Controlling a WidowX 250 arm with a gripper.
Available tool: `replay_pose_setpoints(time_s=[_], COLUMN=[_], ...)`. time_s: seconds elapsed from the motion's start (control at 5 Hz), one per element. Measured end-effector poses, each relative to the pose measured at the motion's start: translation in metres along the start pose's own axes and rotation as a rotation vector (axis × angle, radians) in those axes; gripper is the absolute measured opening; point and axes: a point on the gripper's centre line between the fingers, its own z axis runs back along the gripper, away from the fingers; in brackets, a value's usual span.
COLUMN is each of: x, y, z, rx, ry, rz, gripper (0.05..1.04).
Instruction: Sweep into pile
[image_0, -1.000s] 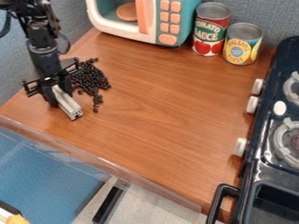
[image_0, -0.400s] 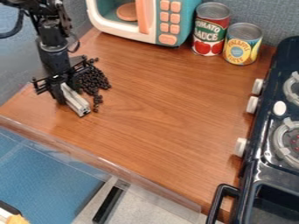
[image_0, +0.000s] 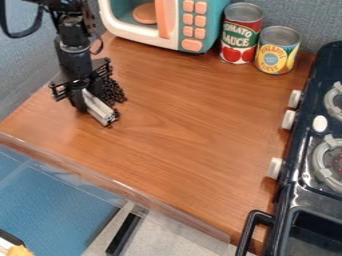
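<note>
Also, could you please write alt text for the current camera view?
A black robot gripper holds a silver bar beside a heap of small black beads on a wood-look counter. Farther back are a toy microwave and two cans; a dark toy stove lines the right side.

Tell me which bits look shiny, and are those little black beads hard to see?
Camera view: pale shine on the clear plastic strip and the red metal can's silver round lid; yes, the small round black beads blend into the black metal claw, so I can't tell exactly where the pile ends there.
</note>
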Motion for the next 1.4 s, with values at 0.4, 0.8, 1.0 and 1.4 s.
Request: replay_pose_setpoints(time_s=[0.4,0.8,1.0,1.4], x=[-0.004,-0.006,-0.008,-0.024], y=[-0.017,-0.023,-0.024,-0.017], z=[-0.001,-0.001,-0.001,0.004], rx=[-0.008,-0.007,-0.01,-0.004], ry=[-0.013,-0.022,-0.016,0.061], rz=[-0.002,0.004,0.012,0.036], gripper=[0.382,0.382,0.382,0.382])
